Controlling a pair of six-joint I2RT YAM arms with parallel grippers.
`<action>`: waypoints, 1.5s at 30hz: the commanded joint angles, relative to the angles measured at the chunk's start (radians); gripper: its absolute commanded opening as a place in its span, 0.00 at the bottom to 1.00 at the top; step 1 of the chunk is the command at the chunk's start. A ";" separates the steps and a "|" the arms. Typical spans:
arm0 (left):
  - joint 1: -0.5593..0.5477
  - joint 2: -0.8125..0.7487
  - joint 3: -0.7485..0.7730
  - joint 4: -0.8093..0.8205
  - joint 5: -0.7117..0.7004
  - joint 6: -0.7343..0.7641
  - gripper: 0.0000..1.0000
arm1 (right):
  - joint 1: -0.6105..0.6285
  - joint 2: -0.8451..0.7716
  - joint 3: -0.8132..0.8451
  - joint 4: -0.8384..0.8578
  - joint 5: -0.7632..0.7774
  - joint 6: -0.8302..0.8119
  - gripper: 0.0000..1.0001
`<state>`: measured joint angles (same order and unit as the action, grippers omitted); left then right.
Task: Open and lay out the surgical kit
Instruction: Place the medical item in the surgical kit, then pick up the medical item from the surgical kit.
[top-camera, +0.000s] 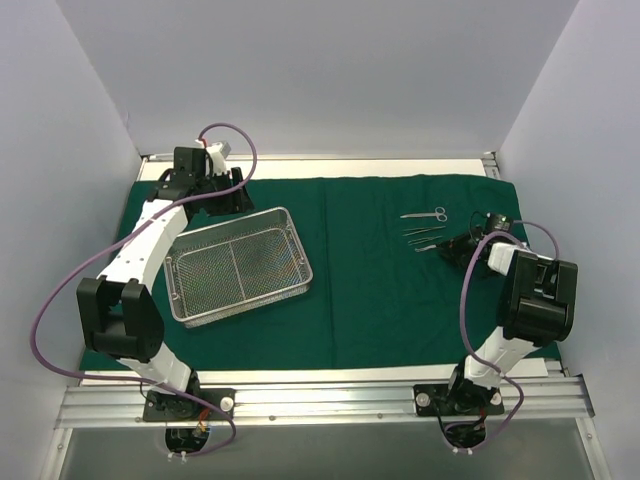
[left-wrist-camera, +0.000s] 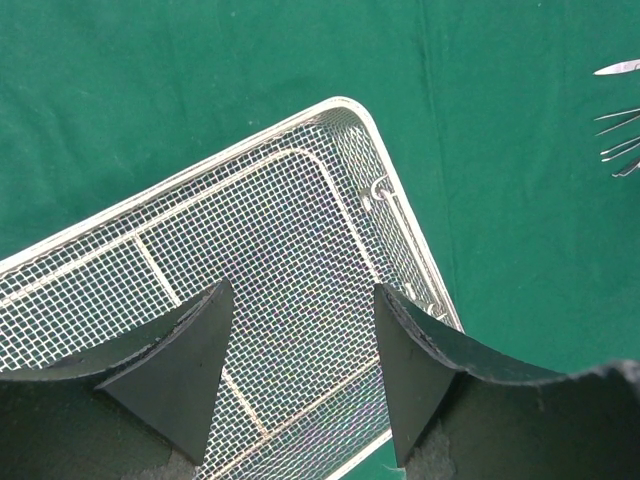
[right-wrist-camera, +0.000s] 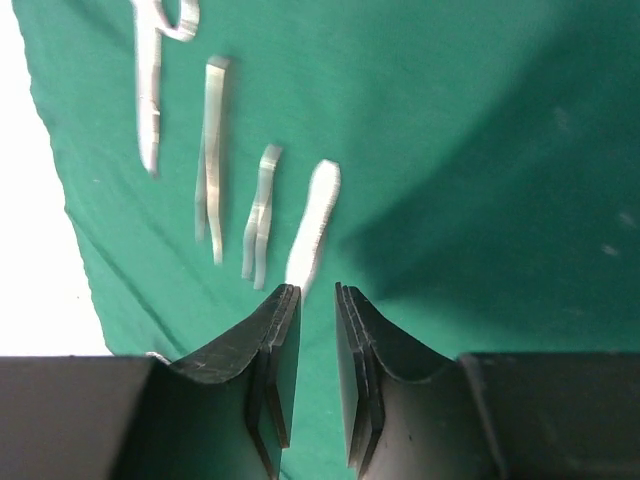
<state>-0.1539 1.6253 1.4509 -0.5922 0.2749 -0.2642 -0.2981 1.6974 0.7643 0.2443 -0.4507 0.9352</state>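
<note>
- The dark green cloth drape (top-camera: 370, 300) lies spread flat over the table. The rectangular silver wire-mesh tray (top-camera: 238, 265) sits empty on its left half.
- Four thin metal instruments (top-camera: 425, 232) lie in a row on the right half.
- The right gripper (right-wrist-camera: 316, 290) hovers just to the right of the nearest one, a flat silver handle (right-wrist-camera: 312, 225), jaws barely parted and gripping nothing.
- The left gripper (left-wrist-camera: 302, 288) hangs spread wide over the tray's corner, also empty.
- To my eye, the right gripper should lift straight off, without snagging the cloth or nudging the row.

Left pincer (left-wrist-camera: 302, 288) gapes wide, angled downward; right pincer (right-wrist-camera: 317, 292) stands narrowly parted, gripping nothing.
</note>
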 joint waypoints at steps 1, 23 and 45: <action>0.013 -0.051 -0.021 0.052 0.023 -0.010 0.67 | 0.010 -0.048 0.099 -0.106 0.026 -0.061 0.22; 0.024 -0.044 -0.012 0.051 0.044 0.000 0.73 | 0.157 0.093 0.412 -0.562 0.331 -0.082 0.34; 0.025 -0.031 0.009 0.032 0.053 0.006 0.75 | 0.185 0.237 0.520 -0.585 0.345 -0.072 0.33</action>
<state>-0.1387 1.6123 1.4208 -0.5800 0.3119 -0.2737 -0.1234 1.9182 1.2457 -0.3103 -0.1364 0.8585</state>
